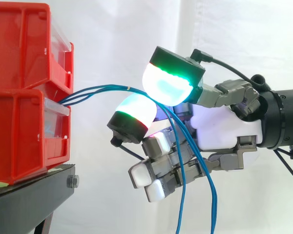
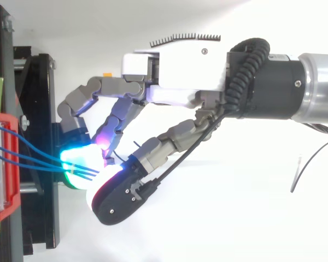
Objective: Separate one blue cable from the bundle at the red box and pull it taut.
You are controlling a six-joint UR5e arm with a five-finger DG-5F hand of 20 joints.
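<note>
Three thin blue cables (image 1: pixel 95 90) come out of the gap between two stacked red bins (image 1: pixel 20 141) at the left and run right in a shallow arc, close together. My hand (image 1: pixel 219 130) reaches in from the right. A green and cyan fingertip (image 1: pixel 170 80) from above and a cyan and red one (image 1: pixel 134 114) from below close on the cables, and the other fingers are curled under. Past the pinch the cables hang down across the palm (image 1: pixel 213 195). In the top view the cables (image 2: pixel 38 158) fan from the bin (image 2: pixel 1 164) into the glowing pads of the hand (image 2: pixel 180 82).
The bins rest on a black stand (image 1: pixel 36 195) with a bolt at its front edge. A white curtain hangs behind. A thin dark wire (image 2: pixel 311 164) lies on the white surface under the arm at the right.
</note>
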